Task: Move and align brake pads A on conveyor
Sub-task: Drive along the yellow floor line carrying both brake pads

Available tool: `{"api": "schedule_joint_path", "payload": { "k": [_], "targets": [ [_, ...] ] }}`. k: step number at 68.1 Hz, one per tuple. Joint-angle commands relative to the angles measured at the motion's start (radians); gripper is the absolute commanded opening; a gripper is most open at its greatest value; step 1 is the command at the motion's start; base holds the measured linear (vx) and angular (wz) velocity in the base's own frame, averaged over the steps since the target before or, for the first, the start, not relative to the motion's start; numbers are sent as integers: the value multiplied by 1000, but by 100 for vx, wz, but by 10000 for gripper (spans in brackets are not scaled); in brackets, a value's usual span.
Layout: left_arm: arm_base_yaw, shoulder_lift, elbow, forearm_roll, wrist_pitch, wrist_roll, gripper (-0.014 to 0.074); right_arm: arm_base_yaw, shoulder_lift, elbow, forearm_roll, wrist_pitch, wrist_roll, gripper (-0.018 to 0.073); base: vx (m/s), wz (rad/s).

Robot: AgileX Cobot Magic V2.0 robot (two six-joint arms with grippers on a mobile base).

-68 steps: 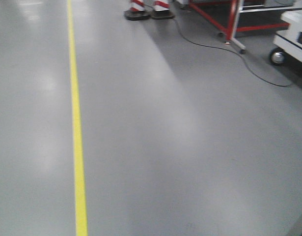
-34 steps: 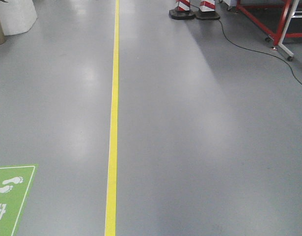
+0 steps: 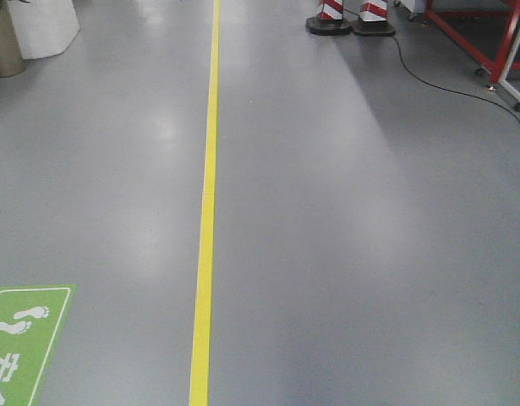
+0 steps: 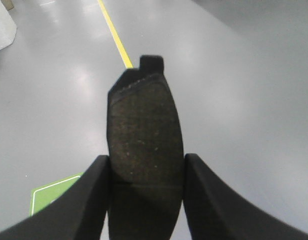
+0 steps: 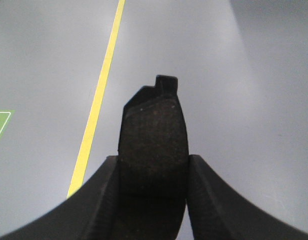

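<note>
A grey, glossy floor (image 3: 344, 254) fills the front view, with a yellow line (image 3: 207, 220) running straight up it. A green footprint sign (image 3: 23, 338) lies at the lower left. At the far end stand two red-and-white cones (image 3: 351, 17). A black cable (image 3: 437, 80) trails from them toward a red frame (image 3: 475, 34) on the right. A white block (image 3: 44, 25) and a brown pot (image 3: 2, 46) sit far left. The left gripper (image 4: 146, 160) is clamped on a brake pad (image 4: 143, 125), which is held between its black fingers (image 4: 88, 200) above the floor. The right gripper (image 5: 152, 159) likewise pinches a second brake pad (image 5: 154, 130), tab end pointing away.
</note>
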Motion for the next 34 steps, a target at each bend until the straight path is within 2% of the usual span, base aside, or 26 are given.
{"api": "schedule_joint_path", "payload": {
  "k": [1, 17, 34],
  "targets": [
    [0, 11, -29, 16, -92, -2, -6, -7, 11, -28, 0, -90, -8, -12, 17, 15],
    [0, 11, -29, 16, -92, -2, -6, -7, 11, -28, 0, -88, -8, -12, 24, 17],
    [0, 11, -29, 16, -92, -2, -6, -7, 11, -28, 0, -88, -8, -12, 37, 16]
  ]
}}
